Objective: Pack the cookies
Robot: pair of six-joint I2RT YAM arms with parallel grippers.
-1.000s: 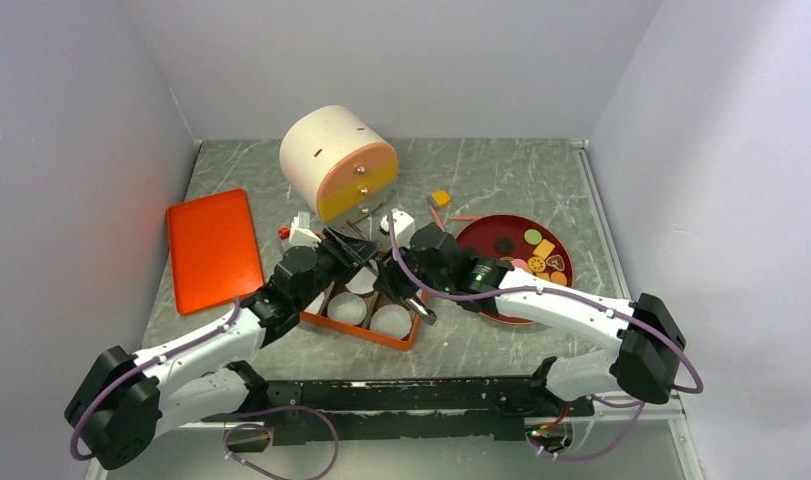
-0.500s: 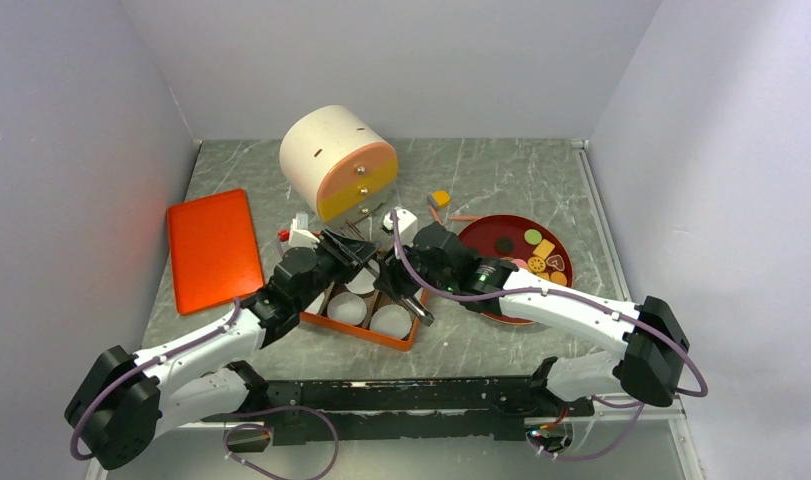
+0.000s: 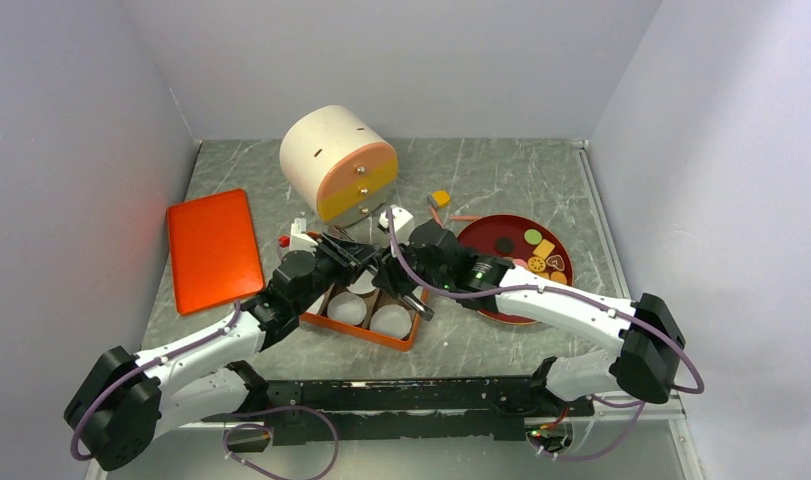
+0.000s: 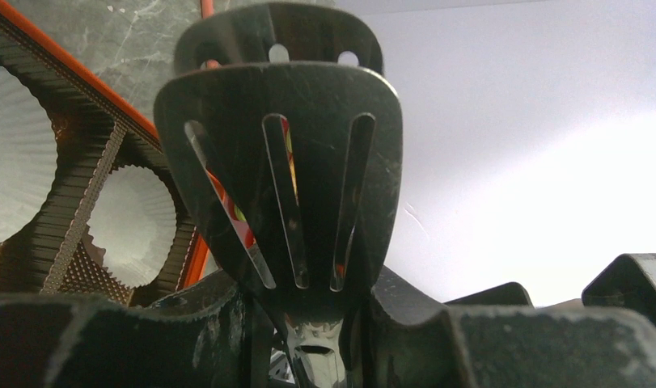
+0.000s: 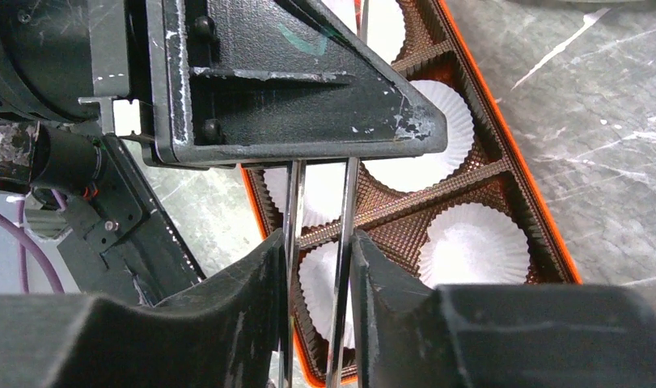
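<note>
The cookies (image 3: 536, 250) lie on a round red plate (image 3: 491, 300) at the right: black, green, orange and yellow pieces. One orange piece (image 3: 440, 197) lies apart on the table. Both grippers meet over an orange box (image 3: 359, 332) lined with white paper cups (image 3: 389, 320). My left gripper (image 3: 343, 252) (image 4: 316, 323) is shut on the handle of dark slotted tongs (image 4: 308, 162). My right gripper (image 3: 393, 275) (image 5: 320, 259) is shut on the two thin metal arms of the same tongs (image 5: 344, 242), above the cups (image 5: 470, 242). No cookie shows in the tongs.
An orange lid (image 3: 213, 248) lies at the left. A white, pink and yellow drum (image 3: 336, 160) stands at the back. A pink stick (image 3: 464, 217) lies behind the box.
Both grippers have stayed in place over the box, still together on the tongs. Nothing else has moved either.
</note>
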